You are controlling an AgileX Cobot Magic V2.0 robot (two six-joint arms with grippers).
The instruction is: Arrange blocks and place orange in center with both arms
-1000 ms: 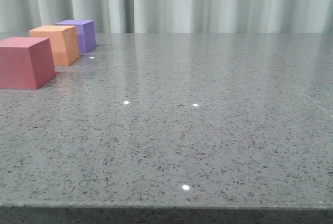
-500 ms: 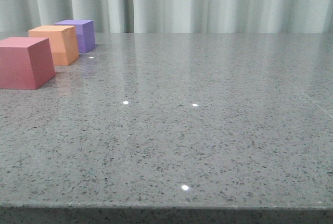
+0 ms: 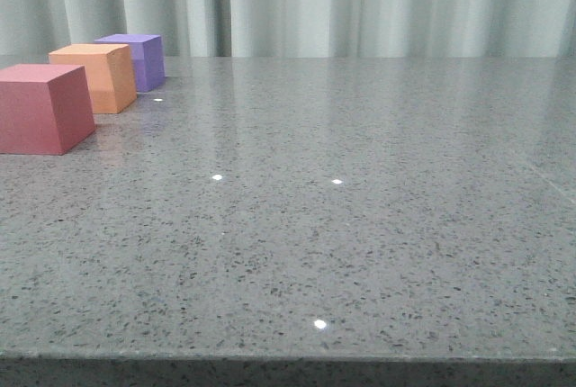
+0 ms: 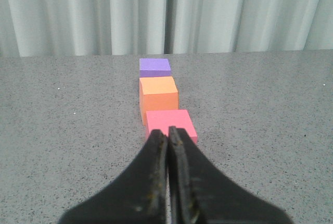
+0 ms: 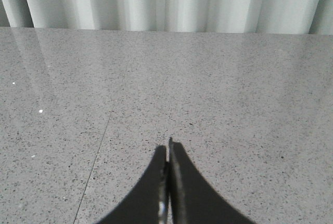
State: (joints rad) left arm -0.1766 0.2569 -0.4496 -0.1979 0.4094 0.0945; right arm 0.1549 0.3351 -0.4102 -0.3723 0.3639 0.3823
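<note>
The left gripper (image 4: 168,133) and right gripper (image 5: 167,148) are closed on nothing. The orange cube (image 3: 95,76) is set between the red-pink cube (image 3: 43,106) and purple cube (image 3: 139,59), in a row at the table's (image 3: 360,225) far left. A nudge could break the close-set row. Both arms are hidden from the front view

The right gripper (image 5: 168,148) hangs over the grey speckled table (image 5: 234,104), its 2 dark fingers (image 5: 182,193) pressed together. Pale curtains (image 5: 166,0) fall behind the far edge.
</note>
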